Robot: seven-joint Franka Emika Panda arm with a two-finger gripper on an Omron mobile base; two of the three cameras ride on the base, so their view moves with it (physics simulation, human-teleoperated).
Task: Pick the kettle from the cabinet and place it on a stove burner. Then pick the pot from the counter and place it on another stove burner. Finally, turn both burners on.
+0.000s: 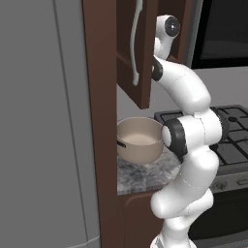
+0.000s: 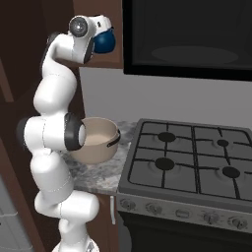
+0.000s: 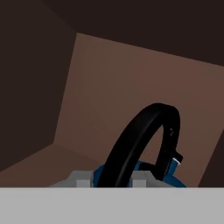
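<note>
Dark-blue kettle (image 2: 104, 42) hanging by its black handle (image 3: 144, 140) from pinching gripper (image 2: 101, 30), being drawn out of cabinet (image 1: 135, 48); pot (image 2: 98, 140) waiting.

no text, label, brand, number or sign is showing legibly in any view; the stove (image 2: 192, 162) front knobs at the lower right of the right base view are carrying no markings that can be read.
</note>
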